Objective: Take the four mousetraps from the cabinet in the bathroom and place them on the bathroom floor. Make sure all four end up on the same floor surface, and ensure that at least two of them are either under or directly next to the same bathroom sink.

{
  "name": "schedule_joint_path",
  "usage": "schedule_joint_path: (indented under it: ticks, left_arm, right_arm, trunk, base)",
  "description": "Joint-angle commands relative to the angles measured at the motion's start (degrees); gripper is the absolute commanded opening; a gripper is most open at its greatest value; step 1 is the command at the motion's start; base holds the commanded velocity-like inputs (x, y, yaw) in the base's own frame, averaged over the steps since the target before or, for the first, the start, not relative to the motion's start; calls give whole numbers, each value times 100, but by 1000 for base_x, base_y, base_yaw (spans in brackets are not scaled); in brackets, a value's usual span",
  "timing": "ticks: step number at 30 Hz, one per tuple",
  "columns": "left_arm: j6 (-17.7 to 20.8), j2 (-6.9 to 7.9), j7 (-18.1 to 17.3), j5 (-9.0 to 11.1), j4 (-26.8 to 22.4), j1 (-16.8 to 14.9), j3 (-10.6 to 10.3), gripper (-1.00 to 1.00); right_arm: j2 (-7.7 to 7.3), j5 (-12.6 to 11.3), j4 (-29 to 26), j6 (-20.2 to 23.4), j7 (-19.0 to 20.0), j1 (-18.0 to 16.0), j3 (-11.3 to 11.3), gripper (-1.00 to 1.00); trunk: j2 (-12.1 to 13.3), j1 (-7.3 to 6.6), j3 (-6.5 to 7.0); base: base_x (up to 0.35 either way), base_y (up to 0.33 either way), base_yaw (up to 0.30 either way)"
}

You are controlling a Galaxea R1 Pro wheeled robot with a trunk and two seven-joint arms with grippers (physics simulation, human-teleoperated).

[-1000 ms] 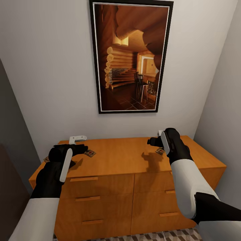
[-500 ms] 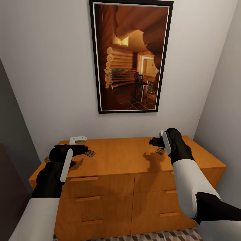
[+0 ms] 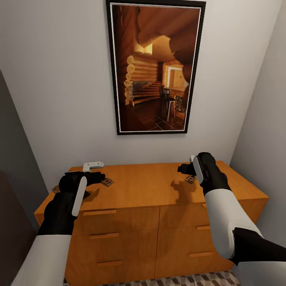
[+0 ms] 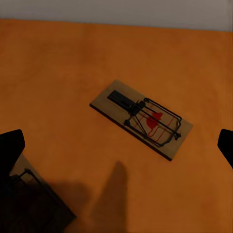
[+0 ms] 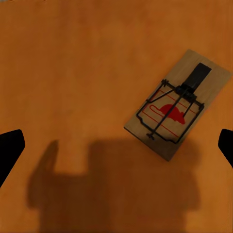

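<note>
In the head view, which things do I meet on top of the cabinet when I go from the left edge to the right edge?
Mousetrap at the left edge → left gripper → second mousetrap → bare cabinet top → right gripper, with a third mousetrap just below it.

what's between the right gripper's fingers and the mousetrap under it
Nothing: the right wrist view shows bare cabinet top around the mousetrap, with the right gripper open above it.
</note>
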Motion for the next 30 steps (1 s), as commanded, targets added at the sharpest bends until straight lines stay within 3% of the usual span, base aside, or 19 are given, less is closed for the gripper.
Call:
schedule_joint_path:
  ticks: [1,7,13,30]
  left_arm:
    - [22,-5,32,37,-4,-5,7,100]
    - [22,-12,32,37,-9,-5,6,100]
    - [22,-28,33,37,-22,-5,0,100]
    - [22,-157,35,16,-38,-5,-21,100]
  right_arm:
    - [4,52,-1,22,24,-18,-24,100]
    - [-58,44,131,22,-11,-117,-47,100]
    - [-232,38,507,22,-53,-221,-125,100]
    - [-316,22,1646,22,-274,-992,-177,100]
  trunk:
    - [-4,0,-7]
    - [-4,0,-7]
    - [-4,0,-7]
    - [-4,0,-7]
  base:
    - [0,0,0]
    - [0,0,0]
    - [0,0,0]
    - [0,0,0]
